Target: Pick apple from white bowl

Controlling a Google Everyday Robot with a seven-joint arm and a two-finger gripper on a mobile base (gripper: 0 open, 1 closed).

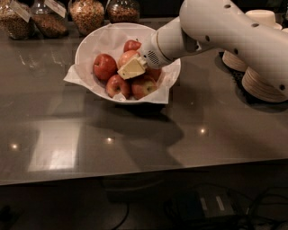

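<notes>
The white bowl (92, 42), lined with crinkled white paper, stands on the grey counter at the upper middle and holds several apples. The apple (125, 57), pale orange-red, lies near the bowl's middle, partly covered by my gripper. My gripper (131, 68), cream-coloured at the end of the white arm (225, 31), reaches in from the right and sits right at this apple, over the pile. Darker red apples lie at the left (104, 66), at the back (131, 45) and at the front (118, 85). One apple with a yellow-green patch (144, 86) lies below the gripper.
Glass jars of dry food (87, 13) stand along the counter's back edge behind the bowl. Stacked beige paper bowls (263, 85) stand at the right under the arm. The grey counter (135, 143) stretches toward the front edge.
</notes>
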